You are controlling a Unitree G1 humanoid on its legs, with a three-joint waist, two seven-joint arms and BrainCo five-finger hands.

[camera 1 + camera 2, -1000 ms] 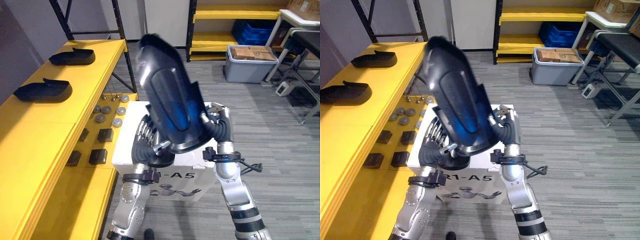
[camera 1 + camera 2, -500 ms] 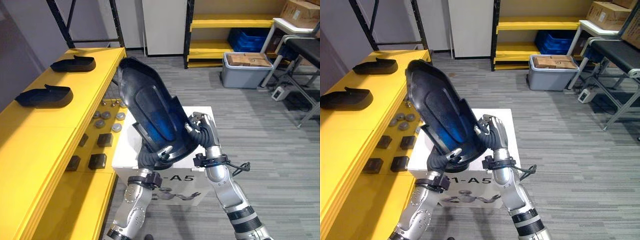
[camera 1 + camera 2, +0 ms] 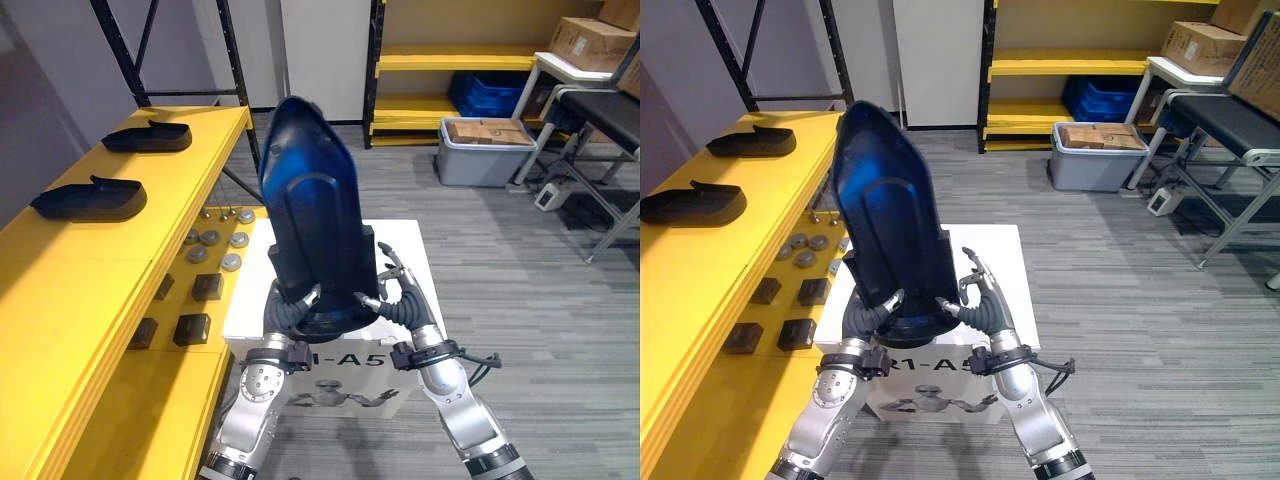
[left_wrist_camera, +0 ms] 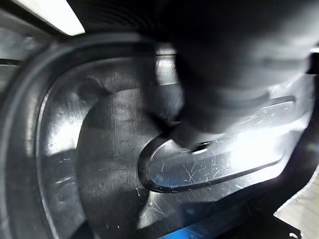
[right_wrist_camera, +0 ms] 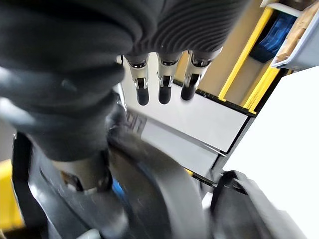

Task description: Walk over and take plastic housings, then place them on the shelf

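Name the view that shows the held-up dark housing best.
The left eye view: nearly the whole housing stands upright there, from tip to base. The right eye view shows much the same. The left wrist view gives a close patch of its scratched surface; the right wrist view, part of its rim.

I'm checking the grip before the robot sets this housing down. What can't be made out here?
Left hand: its hold on the plastic housing is covered by the housing in the eye views and blurred in the left wrist view.
White box: its top's middle is hidden behind the housing.
Dark blocks on the lower yellow shelf: too small to identify.
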